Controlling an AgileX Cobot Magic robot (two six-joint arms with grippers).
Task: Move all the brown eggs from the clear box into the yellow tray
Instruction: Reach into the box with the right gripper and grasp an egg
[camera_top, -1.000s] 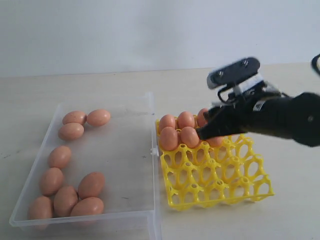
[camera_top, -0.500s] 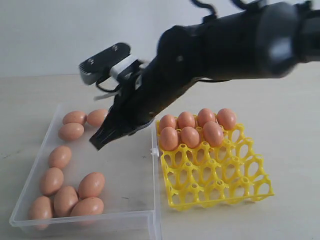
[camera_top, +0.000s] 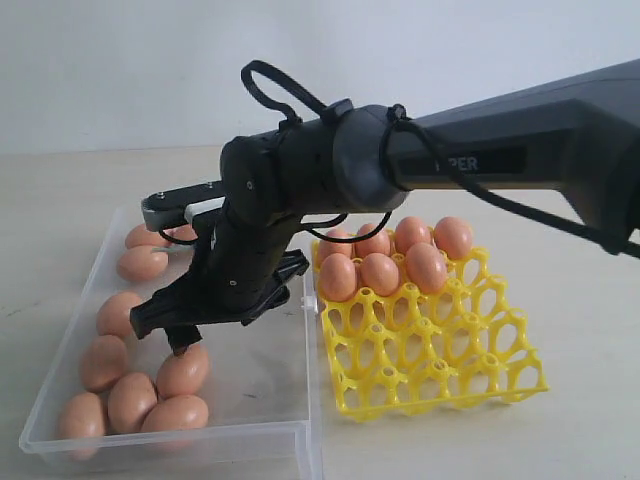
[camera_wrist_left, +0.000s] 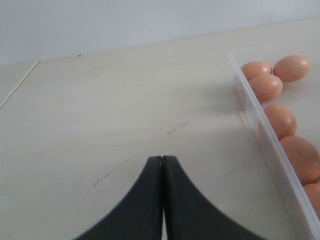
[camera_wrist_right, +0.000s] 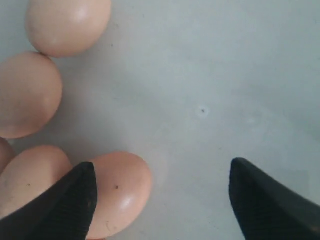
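Right gripper (camera_top: 230, 312) has crossed from above the middle of the box half a second ago to low over the front-left egg cluster, and its jaws have gone from about half open to wider. Nothing is held. In the right wrist view the right gripper (camera_wrist_right: 161, 165) shows two black fingertips far apart over the bare box floor. One fingertip overlaps the nearest egg (camera_wrist_right: 117, 192). From the exterior view that fingertip sits right at the top of the nearest egg (camera_top: 183, 370); I cannot tell whether it touches or is just above.

The brown eggs (camera_top: 132, 400) are smooth, matte, oval, light reddish-brown and all about the same size, with faint dark specks visible up close. They are split between two places.
- Clear box (camera_top: 255, 390): shallow, rectangular, transparent plastic with low walls, left of the tray. Its eggs lie loose along the left side and the front-left corner, several touching each other. The back group is partly hidden behind the black arm (camera_top: 480, 150).
- Yellow tray (camera_top: 440, 370): bright plastic lattice of open cups with pointed posts, just beside the box's right wall. Seven eggs stand in it, four in the far row and three in the next. The two front rows are open cups.

Left gripper (camera_wrist_left: 162, 165) has its dark fingers pressed together with nothing between them. It hangs over the pale table (camera_wrist_left: 100, 125) outside the clear box (camera_wrist_left: 260, 130) wall. A line of brown eggs (camera_wrist_left: 280, 120) shows through that wall.
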